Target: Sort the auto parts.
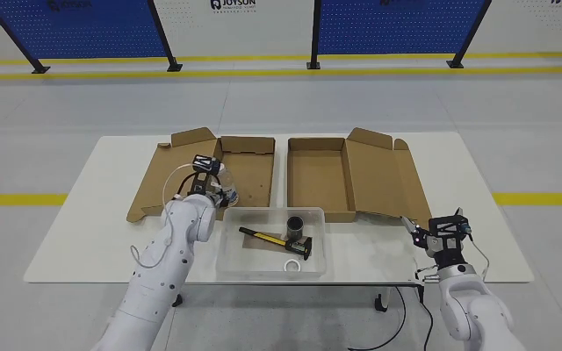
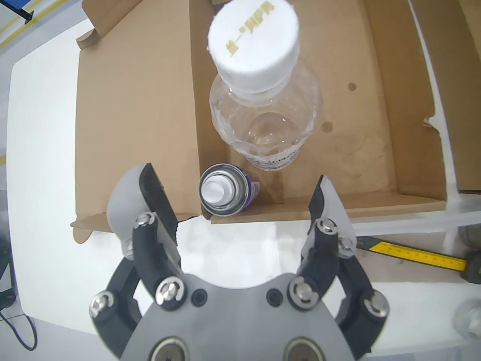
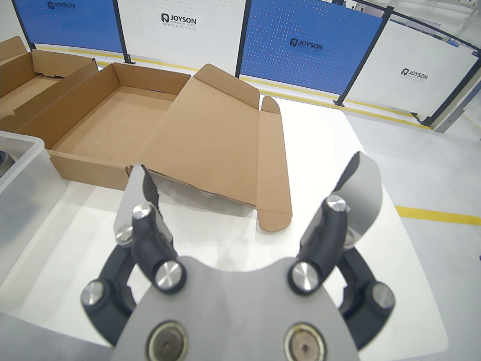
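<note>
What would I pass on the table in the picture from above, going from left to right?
left cardboard box → right cardboard box → right gripper

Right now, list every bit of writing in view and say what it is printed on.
White bottle cap: yellow characters, too blurred to quote.
Bottle label: too small to read.
Hammer's yellow handle: scale marks, unreadable.
Wall panels: brand marks only, not read out.
</note>
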